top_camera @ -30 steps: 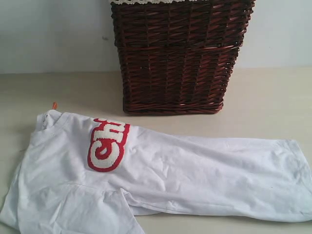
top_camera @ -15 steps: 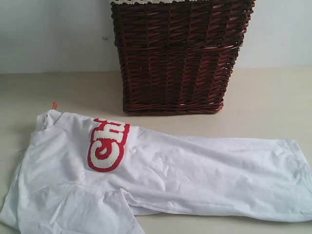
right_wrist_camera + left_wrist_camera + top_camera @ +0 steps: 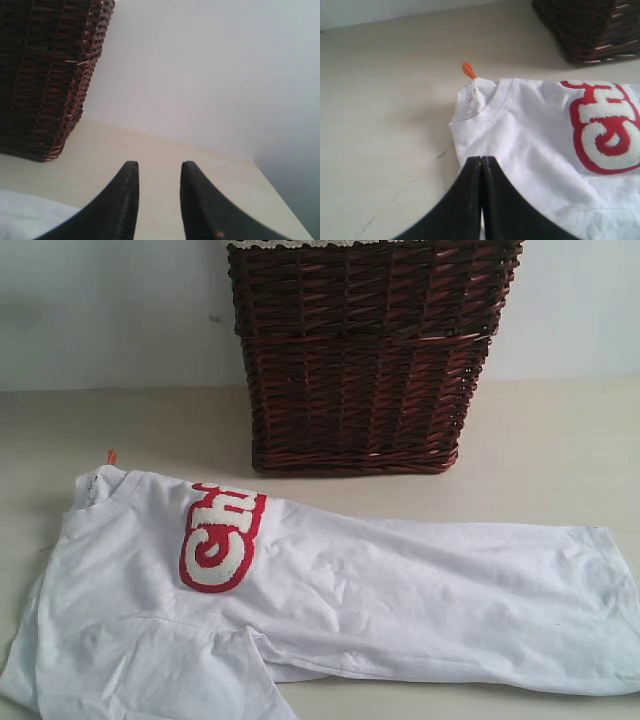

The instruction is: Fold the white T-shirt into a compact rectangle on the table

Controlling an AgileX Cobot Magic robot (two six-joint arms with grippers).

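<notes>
The white T-shirt [image 3: 350,590] lies spread sideways on the table [image 3: 540,450], collar to the left and hem to the right, one sleeve folded in at the front left. Red-outlined lettering [image 3: 220,535] shows near the collar, and an orange tag [image 3: 112,456] sticks out beside it. No arm appears in the exterior view. In the left wrist view my left gripper [image 3: 481,159] is shut, its tips over the shirt [image 3: 535,135] near the collar and tag [image 3: 468,70]. My right gripper [image 3: 159,167] is open over bare table, a shirt edge [image 3: 30,215] beside it.
A dark brown wicker basket [image 3: 365,355] stands at the back middle of the table, just behind the shirt; it also shows in the right wrist view [image 3: 45,75]. A pale wall runs behind it. Bare table lies left and right of the basket.
</notes>
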